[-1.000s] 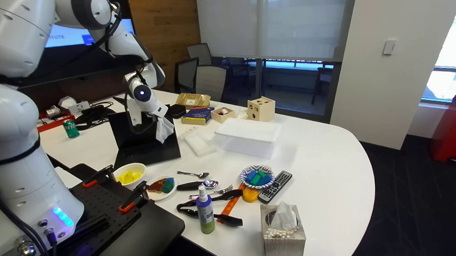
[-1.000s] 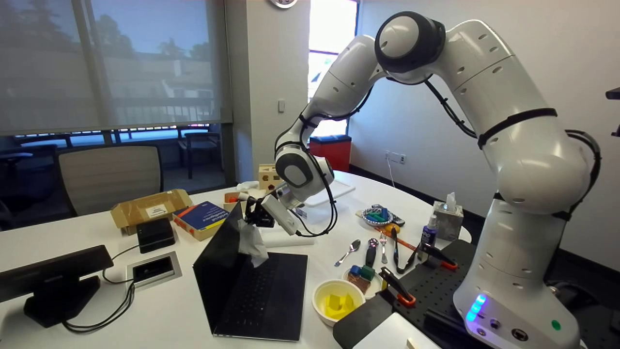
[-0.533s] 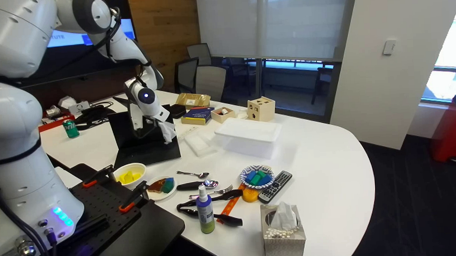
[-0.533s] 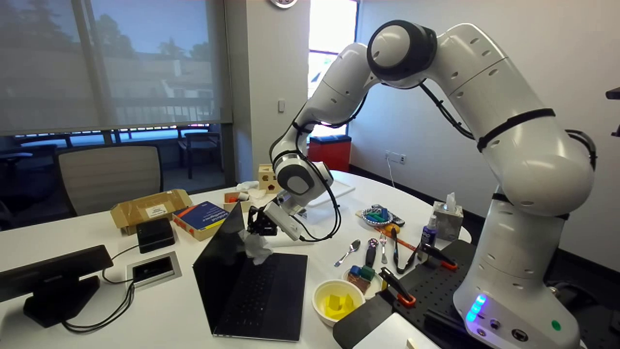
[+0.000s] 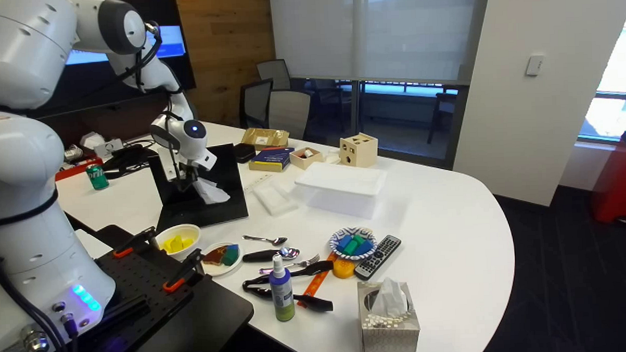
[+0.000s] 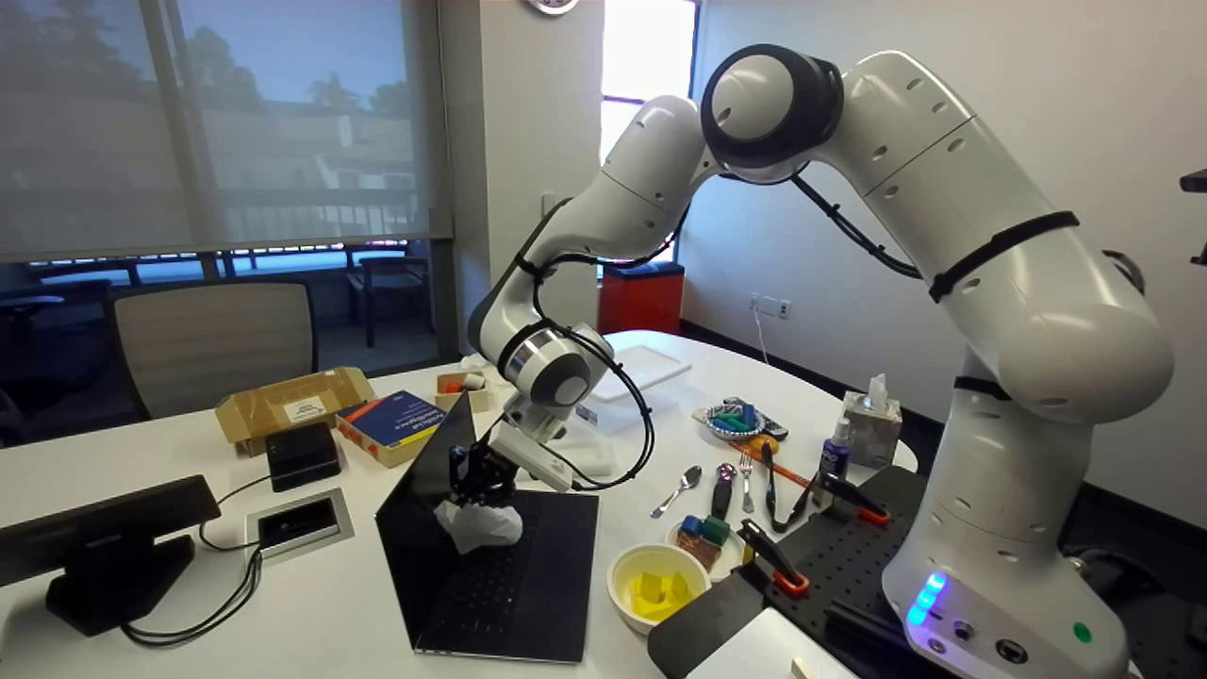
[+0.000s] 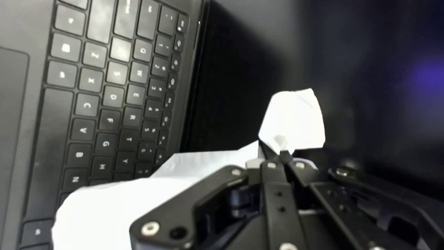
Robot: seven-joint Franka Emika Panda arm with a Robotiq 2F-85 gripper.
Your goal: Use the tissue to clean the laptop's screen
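wipe likely going on, finish not showing

the tool (image 7: 275, 155) is gripping the tissue (image 7: 293, 121), tips pressing together with nothing but thin tissue between. in both exterior views the tissue is hanging below the tool, low in front of the screen (image 6: 412, 533); in the wrist view one corner is sticking up past the tips and the loose part is hiding some of the keyboard (image 7: 111, 93). the laptop (image 6: 528, 604) is standing unfolded on the table (image 5: 449, 213).

done, going by this: tissue is being held and is sitting at the screen, so fetching is counting as finished. wiping is probably being the step in hand, maybe partway. whether tissue is touching screen, not managing to tell; screen is showing only dark surface and reflections, so how much is clean is not reading.

left, guessing: upper screen is likely needing passes since the tissue is sitting low, then the tissue is needing to come away. the tissue box (image 5: 389, 340) is standing well apart from the laptop, another sheet (image 5: 391, 298) poking out
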